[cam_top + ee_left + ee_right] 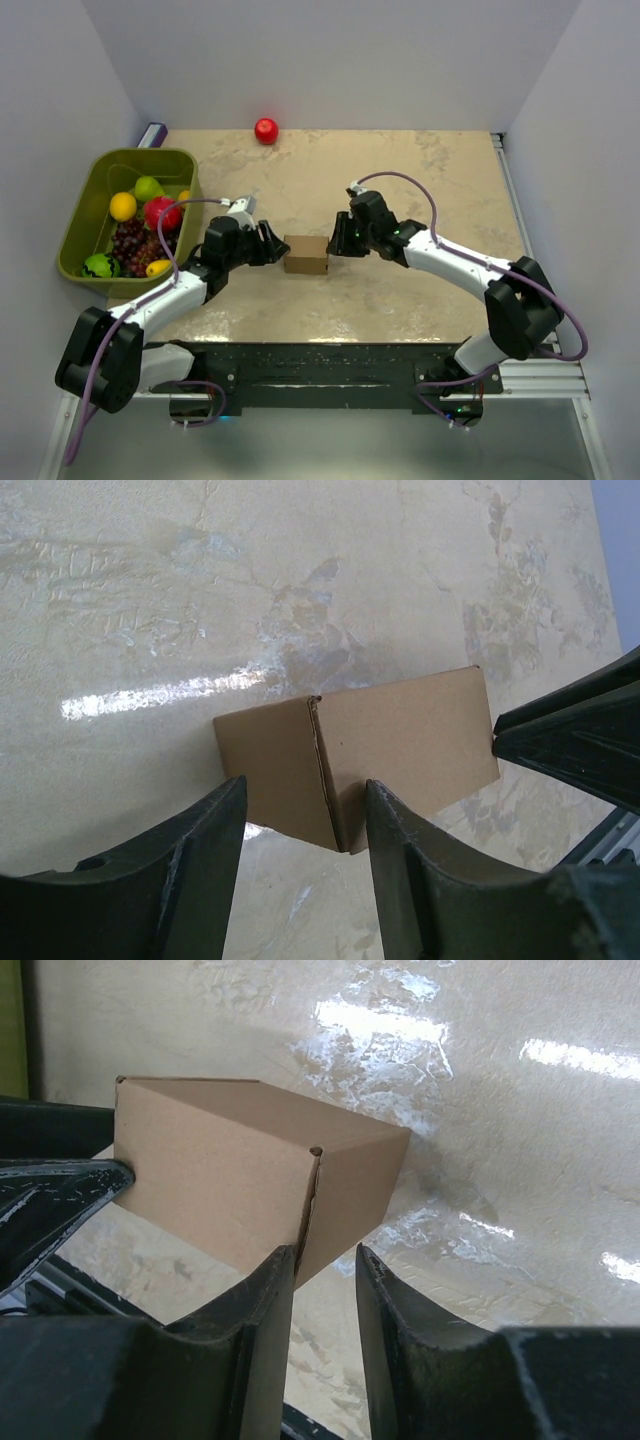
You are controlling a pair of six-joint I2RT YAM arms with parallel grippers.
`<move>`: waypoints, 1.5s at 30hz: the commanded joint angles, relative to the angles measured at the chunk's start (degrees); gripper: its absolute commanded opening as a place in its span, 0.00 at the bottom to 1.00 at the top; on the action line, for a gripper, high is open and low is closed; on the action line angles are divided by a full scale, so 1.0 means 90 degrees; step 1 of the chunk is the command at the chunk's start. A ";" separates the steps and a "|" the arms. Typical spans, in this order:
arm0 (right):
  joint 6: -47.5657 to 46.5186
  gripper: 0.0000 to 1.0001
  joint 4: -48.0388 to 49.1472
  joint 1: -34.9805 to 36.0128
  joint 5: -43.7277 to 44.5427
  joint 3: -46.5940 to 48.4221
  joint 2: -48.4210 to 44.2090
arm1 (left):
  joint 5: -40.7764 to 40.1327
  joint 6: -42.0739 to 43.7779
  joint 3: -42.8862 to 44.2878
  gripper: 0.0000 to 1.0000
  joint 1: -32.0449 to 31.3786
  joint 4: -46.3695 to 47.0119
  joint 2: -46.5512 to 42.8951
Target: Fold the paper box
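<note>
Midway across the table (420, 180), the paper box (306, 254) stood folded up between both grippers. The left gripper (272, 246) touched one end with its fingers spread, clasping nothing. The right gripper (336, 240) met the other end, fingers narrowly parted and empty. Farther back lay a red ball (266, 130).

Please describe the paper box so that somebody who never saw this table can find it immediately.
On the beige marbled table, look near the middle, where the left gripper and the right gripper face each other. The paper box sits between them: small, plain brown cardboard, square-edged, unlike the round bright fruit in the green bin.
</note>
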 commanded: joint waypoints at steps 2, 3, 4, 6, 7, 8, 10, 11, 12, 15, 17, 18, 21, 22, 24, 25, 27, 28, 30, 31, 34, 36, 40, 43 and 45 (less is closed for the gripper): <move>-0.0123 0.36 -0.0259 -0.0042 -0.0127 0.0401 0.0048 | 0.0048 0.0174 0.0391 0.59 0.0005 -0.0168 -0.0121; -0.0113 0.37 -0.0249 -0.0042 -0.0176 0.0498 0.0058 | 0.0067 0.0183 0.0469 0.61 0.0015 -0.0188 -0.0131; -0.0103 0.38 -0.0229 -0.0051 -0.0235 0.0548 0.0038 | 0.0077 0.0183 0.0606 0.62 0.0015 -0.0198 -0.0131; -0.0094 0.41 -0.0219 -0.0071 -0.0265 0.0665 0.0019 | 0.0107 0.0203 0.0724 0.66 0.0015 -0.0198 -0.0131; -0.0084 0.41 -0.0171 -0.0081 -0.0274 0.0694 0.0009 | 0.0126 0.0193 0.0801 0.67 0.0025 -0.0198 -0.0122; -0.0074 0.42 -0.0151 -0.0090 -0.0342 0.0724 0.0019 | 0.0155 0.0193 0.0831 0.69 0.0025 -0.0188 -0.0093; -0.0055 0.44 -0.0064 -0.0110 -0.0401 0.0773 0.0048 | 0.0194 0.0183 0.0841 0.70 0.0025 -0.0110 -0.0053; -0.0035 0.44 -0.0044 -0.0120 -0.0450 0.0773 0.0106 | 0.0224 0.0183 0.0832 0.70 0.0025 -0.0081 0.0014; -0.0035 0.45 -0.0024 -0.0120 -0.0470 0.0773 0.0155 | 0.0224 0.0174 0.0832 0.70 0.0025 -0.0080 0.0063; -0.0025 0.46 0.0063 -0.0130 -0.0528 0.0715 0.0321 | 0.0243 0.0154 0.0812 0.69 0.0025 -0.0100 0.0249; -0.0006 0.46 0.0132 -0.0139 -0.0548 0.0695 0.0390 | 0.0292 0.0174 0.0793 0.68 0.0025 -0.0090 0.0366; -0.0015 0.46 0.0142 -0.0139 -0.0548 0.0695 0.0448 | 0.0321 0.0164 0.0792 0.67 0.0025 -0.0071 0.0405; -0.0006 0.46 0.0181 -0.0149 -0.0596 0.0704 0.0536 | 0.0448 0.0174 0.0831 0.63 0.0025 0.0007 0.0571; -0.0006 0.46 0.0210 -0.0149 -0.0626 0.0695 0.0565 | 0.0487 0.0174 0.0832 0.61 0.0025 0.0027 0.0601; -0.0006 0.45 0.0220 -0.0159 -0.0655 0.0705 0.0614 | 0.0595 0.0174 0.0841 0.56 0.0025 0.0046 0.0718; 0.0004 0.44 0.0259 -0.0159 -0.0704 0.0685 0.0634 | 0.0663 0.0183 0.0841 0.55 0.0025 0.0046 0.0805; 0.0024 0.42 0.0327 -0.0159 -0.0772 0.0627 0.0663 | 0.0751 0.0183 0.0783 0.49 0.0025 0.0105 0.0855; 0.0053 0.41 0.0415 -0.0159 -0.0840 0.0607 0.0683 | 0.0790 0.0183 0.0754 0.46 0.0025 0.0144 0.0884; 0.0072 0.39 0.0503 -0.0169 -0.0919 0.0578 0.0731 | 0.0878 0.0154 0.0686 0.40 0.0015 0.0232 0.0913; 0.0101 0.38 0.0532 -0.0169 -0.1006 0.0568 0.0770 | 0.0898 0.0144 0.0666 0.38 0.0005 0.0261 0.0933; 0.0150 0.34 0.0727 -0.0178 -0.1114 0.0470 0.0781 | 0.0985 0.0134 0.0636 0.37 -0.0014 0.0417 0.0972; 0.0131 0.31 0.0835 -0.0188 -0.1114 0.0441 0.0761 | 0.1005 0.0096 0.0665 0.36 -0.0043 0.0602 0.1011; -0.0141 0.27 0.0913 -0.0237 -0.0929 0.0567 0.0702 | 0.1005 0.0173 0.0889 0.35 -0.0209 0.1051 0.1293; -0.0444 0.24 0.0962 -0.0276 -0.0656 0.0772 0.0761 | 0.0947 0.0339 0.1212 0.35 -0.0356 0.1422 0.1654; -0.0610 0.24 0.1166 -0.0315 -0.0413 0.0861 0.0790 | 0.0859 0.0514 0.1465 0.34 -0.0453 0.1715 0.1850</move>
